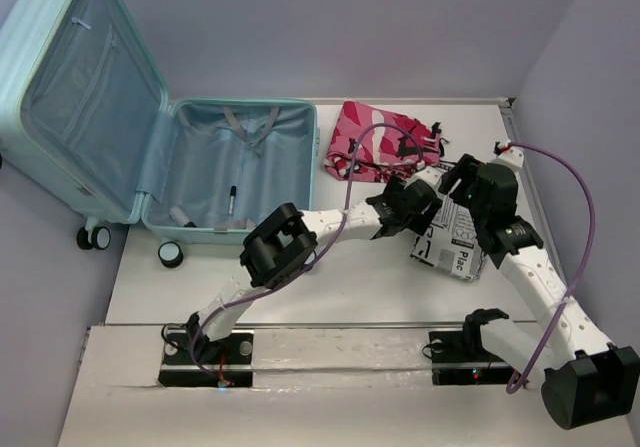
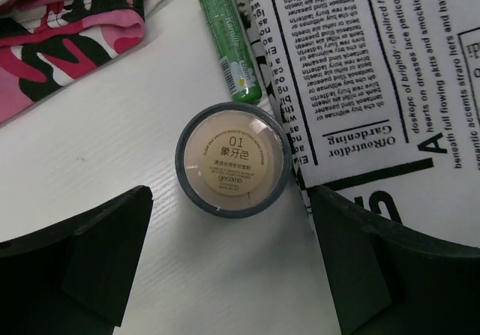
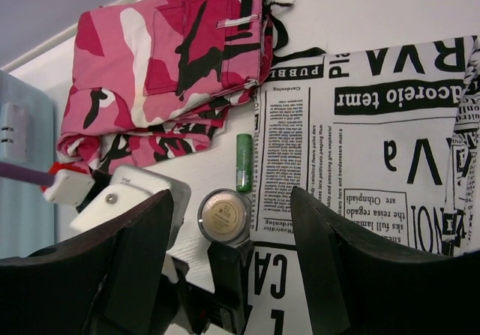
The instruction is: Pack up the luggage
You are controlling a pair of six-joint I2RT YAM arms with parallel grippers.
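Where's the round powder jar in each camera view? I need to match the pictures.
Top view: not visible; the left arm seems to cover that spot.
Left wrist view: the jar sits at centre, just left of the newsprint cloth.
Right wrist view: the jar is low, left of centre, below the green tube.
Shared landmark: the newsprint cloth, right of the jar in both wrist views, right of centre in the top view.

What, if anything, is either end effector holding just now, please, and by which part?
Nothing is held. The left end effector stands open over the round beige-lidded compact, not gripping it; the right end effector is open too.
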